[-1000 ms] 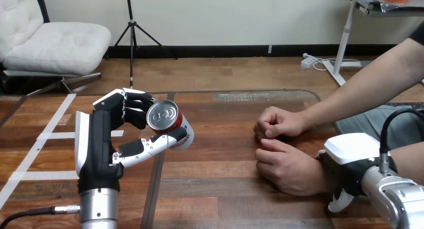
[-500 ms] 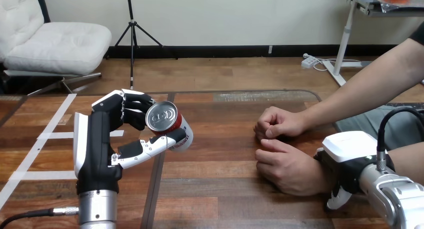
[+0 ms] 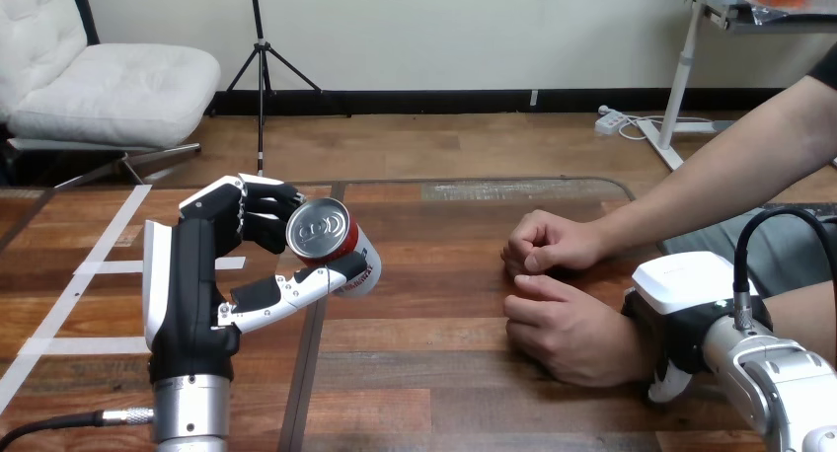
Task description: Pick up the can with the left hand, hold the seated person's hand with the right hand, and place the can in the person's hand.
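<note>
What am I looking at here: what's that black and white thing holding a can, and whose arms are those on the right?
This picture comes from a camera on a humanoid robot's head, looking down across a wooden table. The black-and-white thing on the left is the robot's left hand, a machine hand with fingers and a thumb. They are curled round a can, held tipped with its silver top facing the camera. The white-shelled part at the lower right is the robot's right hand. It sits against the wrist of the person's nearer hand; I cannot tell whether it grips that wrist. The bare arms belong to a person seated at the right. The person's farther hand rests on the table too, loosely closed.
</note>
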Robot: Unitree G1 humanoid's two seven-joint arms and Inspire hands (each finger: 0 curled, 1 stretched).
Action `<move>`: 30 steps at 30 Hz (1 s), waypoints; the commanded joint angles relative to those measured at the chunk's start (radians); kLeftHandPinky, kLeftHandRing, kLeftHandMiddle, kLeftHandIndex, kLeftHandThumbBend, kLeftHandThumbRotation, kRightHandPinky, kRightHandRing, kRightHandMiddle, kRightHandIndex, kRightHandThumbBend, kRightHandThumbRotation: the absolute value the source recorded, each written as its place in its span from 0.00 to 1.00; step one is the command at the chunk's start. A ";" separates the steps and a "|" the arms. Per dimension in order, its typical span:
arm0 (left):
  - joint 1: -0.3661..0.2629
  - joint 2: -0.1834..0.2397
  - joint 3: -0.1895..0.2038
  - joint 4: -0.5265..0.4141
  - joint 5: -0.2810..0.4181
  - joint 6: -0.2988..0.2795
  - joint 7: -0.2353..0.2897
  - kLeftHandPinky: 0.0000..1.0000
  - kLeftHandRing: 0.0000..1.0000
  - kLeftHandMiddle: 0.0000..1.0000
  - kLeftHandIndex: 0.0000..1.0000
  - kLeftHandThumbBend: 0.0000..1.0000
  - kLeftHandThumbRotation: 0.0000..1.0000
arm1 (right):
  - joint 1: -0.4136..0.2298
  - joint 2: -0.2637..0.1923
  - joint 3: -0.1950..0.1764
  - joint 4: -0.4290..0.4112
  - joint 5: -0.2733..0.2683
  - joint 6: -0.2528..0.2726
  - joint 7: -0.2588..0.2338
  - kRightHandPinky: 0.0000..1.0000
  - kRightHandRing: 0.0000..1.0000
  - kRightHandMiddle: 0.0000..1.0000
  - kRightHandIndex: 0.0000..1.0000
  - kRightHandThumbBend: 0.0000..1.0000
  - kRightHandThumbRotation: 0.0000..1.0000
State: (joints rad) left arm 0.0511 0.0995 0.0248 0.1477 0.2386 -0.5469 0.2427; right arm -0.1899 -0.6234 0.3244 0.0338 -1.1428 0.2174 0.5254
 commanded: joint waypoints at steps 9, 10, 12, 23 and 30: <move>-0.036 -0.003 0.017 -0.064 -0.014 -0.019 0.000 0.39 0.42 0.45 0.44 0.70 0.00 | -0.057 0.024 0.012 0.068 0.004 0.019 -0.094 0.43 0.52 0.59 0.64 0.74 0.01; -0.036 -0.003 0.017 -0.064 -0.012 -0.019 0.001 0.39 0.42 0.45 0.44 0.70 0.00 | -0.057 0.023 0.013 0.071 0.002 0.020 -0.101 0.41 0.51 0.58 0.63 0.73 0.01; -0.036 -0.002 0.017 -0.065 -0.011 -0.018 0.001 0.40 0.42 0.45 0.44 0.70 0.00 | -0.058 0.021 0.015 0.075 0.001 0.020 -0.107 0.35 0.46 0.54 0.62 0.71 0.00; -0.035 -0.004 0.018 -0.068 -0.015 -0.010 -0.003 0.41 0.42 0.45 0.44 0.70 0.00 | -0.058 0.008 0.020 0.082 -0.004 0.025 -0.126 0.18 0.28 0.41 0.60 0.66 0.00; -0.040 -0.003 0.021 -0.059 -0.021 -0.012 -0.007 0.41 0.43 0.45 0.44 0.70 0.00 | -0.059 0.008 0.015 0.087 0.005 0.025 -0.129 0.17 0.28 0.42 0.61 0.66 0.00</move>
State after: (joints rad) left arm 0.0615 0.0997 0.0296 0.1471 0.2370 -0.5468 0.2350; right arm -0.1995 -0.6178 0.3401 0.0995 -1.1409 0.2299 0.4161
